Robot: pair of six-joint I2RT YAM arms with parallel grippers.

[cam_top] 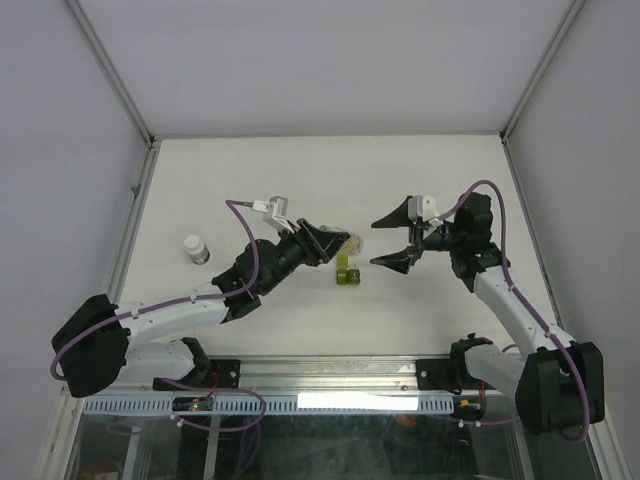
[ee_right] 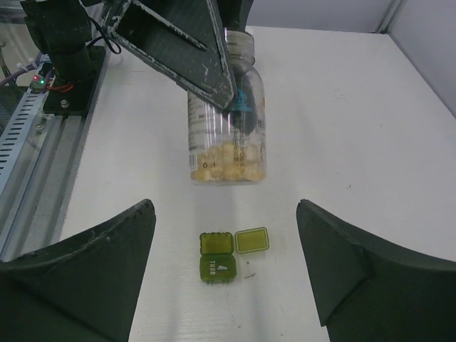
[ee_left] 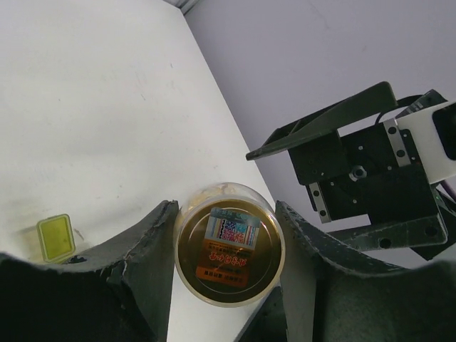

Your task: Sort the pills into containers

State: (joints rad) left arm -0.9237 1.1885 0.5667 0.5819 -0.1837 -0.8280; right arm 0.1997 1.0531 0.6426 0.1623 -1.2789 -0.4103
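Observation:
My left gripper (cam_top: 340, 247) is shut on a small clear bottle (cam_top: 351, 241) and holds it lying over, cap toward the wrist (ee_left: 229, 244). The tan-orange pills (ee_right: 228, 167) lie heaped at the bottle's far end, which points toward my right gripper. The tiny olive-green box (cam_top: 348, 273) sits on the table just in front of the bottle. Its lid marked "4 THUR" (ee_right: 218, 268) is shut and a second green square (ee_right: 251, 240) lies beside it. My right gripper (cam_top: 377, 241) is wide open and empty, just right of the box, with the box between its fingers in the right wrist view (ee_right: 224, 208).
A white-capped greyish vial (cam_top: 196, 249) stands on the table at the left. Metal frame posts and walls border the white table (cam_top: 300, 180) on the left, right and back. A rail (ee_right: 28, 135) runs along the near edge.

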